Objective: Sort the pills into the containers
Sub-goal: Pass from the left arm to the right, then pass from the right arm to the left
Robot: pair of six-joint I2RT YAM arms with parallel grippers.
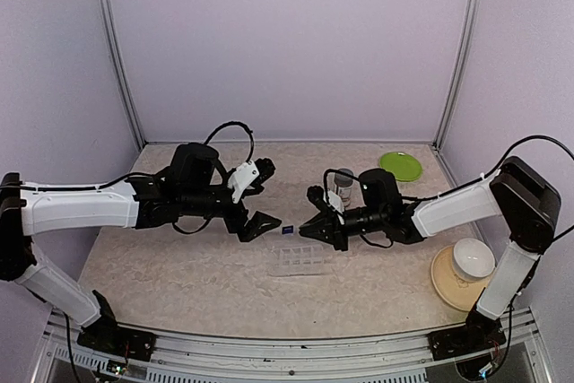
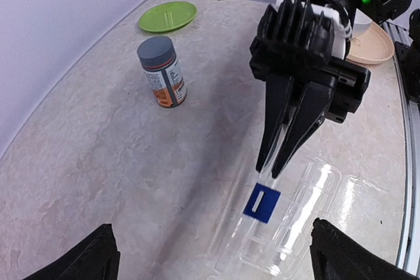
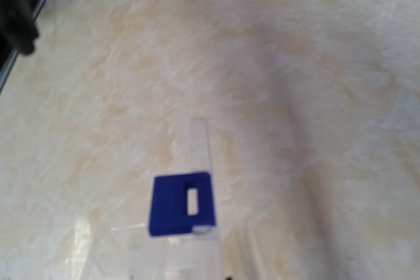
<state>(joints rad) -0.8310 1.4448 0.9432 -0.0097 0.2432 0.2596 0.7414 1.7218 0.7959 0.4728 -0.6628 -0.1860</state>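
**Placing step:** the right tool is gripping the clear pill box with the dark blue tab (the left tool is gaping wide apart).
The tab is lying at the edge of the clear pill box; the next move is probably calling for a steady hold while moving the box.

This looks like a robotics laboratory, a closed test cell. Plain lilac wall panels stand on the left, right and far sides of a table with a marble-pattern top, held by aluminium posts. The left arm and the right arm are bolted to a metal rail at the near edge, with black cables exposed.
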